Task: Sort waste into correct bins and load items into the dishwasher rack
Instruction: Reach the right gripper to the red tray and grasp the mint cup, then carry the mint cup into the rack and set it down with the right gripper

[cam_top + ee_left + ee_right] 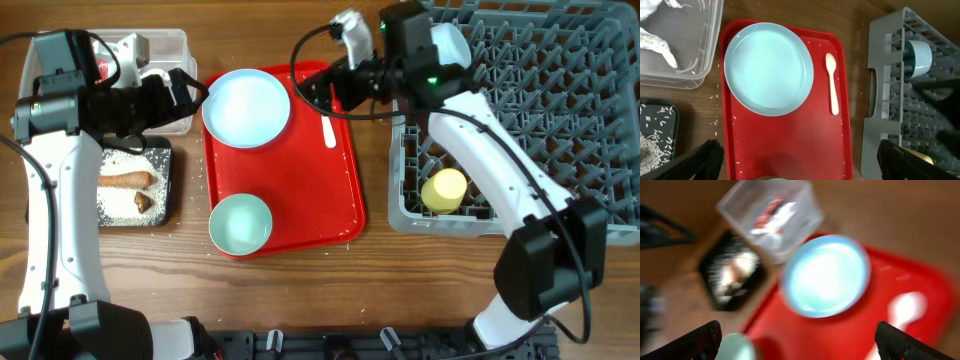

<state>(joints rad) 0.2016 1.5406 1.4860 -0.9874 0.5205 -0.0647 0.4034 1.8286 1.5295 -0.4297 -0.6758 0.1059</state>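
Right gripper [800, 347] jaws wide, empty | white plastic spoon [902, 311] on red tray [850, 332], near one fingertip | blurred

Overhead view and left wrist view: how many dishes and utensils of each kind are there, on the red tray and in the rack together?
Plate: 1
Bowls: 2, the pale green bowl on the red tray, the light blue bowl in the rack
Cup: 1
Spoon: 1
Total: 5

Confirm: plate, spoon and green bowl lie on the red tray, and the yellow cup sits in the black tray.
No: the overhead view shows the yellow cup in the rack. Plate, spoon and green bowl do lie on the red tray.
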